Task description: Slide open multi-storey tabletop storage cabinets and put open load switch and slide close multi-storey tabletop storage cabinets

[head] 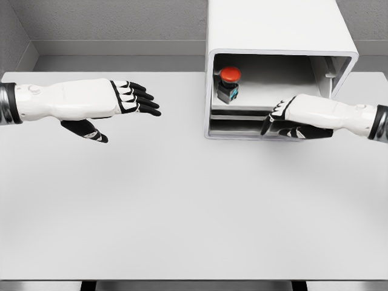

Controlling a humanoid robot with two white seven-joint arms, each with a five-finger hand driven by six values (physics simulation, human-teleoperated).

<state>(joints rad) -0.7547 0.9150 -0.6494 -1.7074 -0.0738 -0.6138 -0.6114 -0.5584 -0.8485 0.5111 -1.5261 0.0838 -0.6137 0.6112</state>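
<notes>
cabinet (279,36) drawer holds the load switch (229,83) upright at its left end, red button up — the right hand (291,119), fingers curled against the drawer front, looks placed to push it shut, while the left hand (124,103) waits open, well left of the cabinet.

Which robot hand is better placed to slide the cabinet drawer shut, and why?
Probably the right robot hand: it is already at the cabinet's open front, beside the drawer holding the red-buttoned switch. The left robot hand hovers open, well to the cabinet's left.
</notes>
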